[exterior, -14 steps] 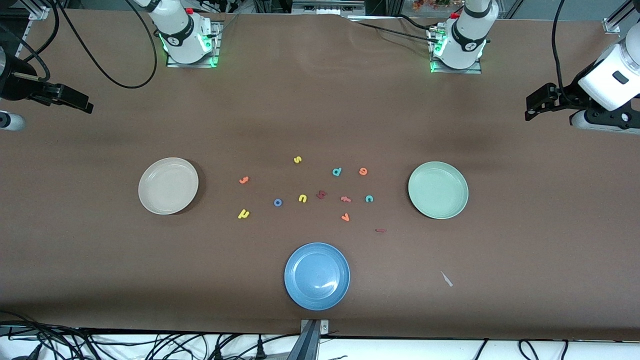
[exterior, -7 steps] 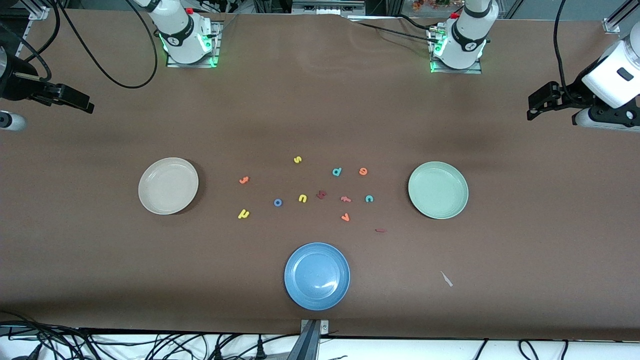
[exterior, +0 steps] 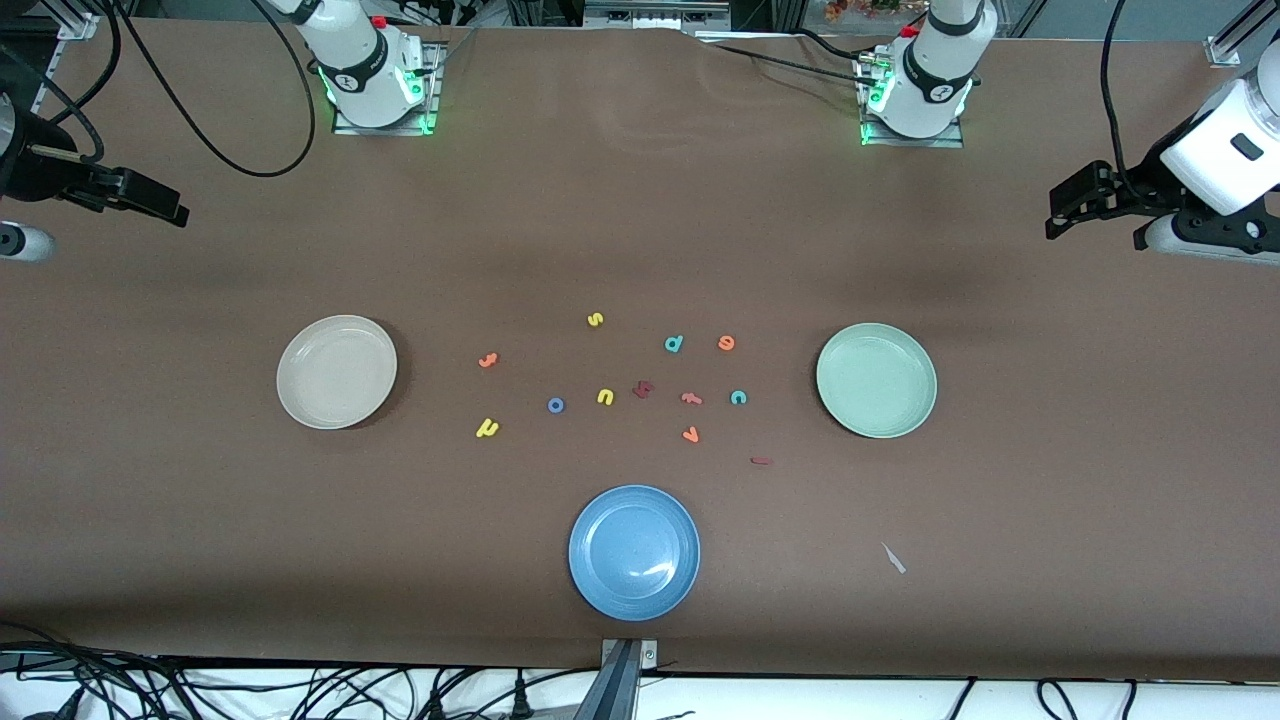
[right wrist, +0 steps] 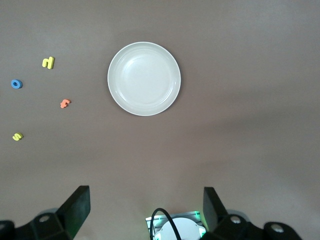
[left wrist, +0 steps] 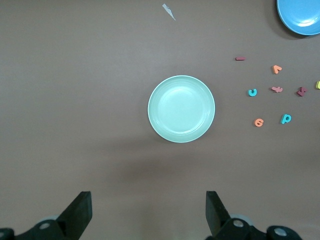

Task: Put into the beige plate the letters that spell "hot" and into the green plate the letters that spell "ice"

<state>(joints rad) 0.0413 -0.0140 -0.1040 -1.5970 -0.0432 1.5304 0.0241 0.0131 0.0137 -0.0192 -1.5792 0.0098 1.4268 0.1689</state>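
**Letters lie loose between two plates, both grippers held high**

The beige plate sits toward the right arm's end of the table, the green plate toward the left arm's end. Wide bare cloth surrounds each. Between them lie the yellow "h", blue "o", orange "t", red "i", teal "c" and orange "e". The left gripper hangs over bare cloth near the green plate, fingers wide apart. The right gripper hangs likewise near the beige plate, holding nothing.
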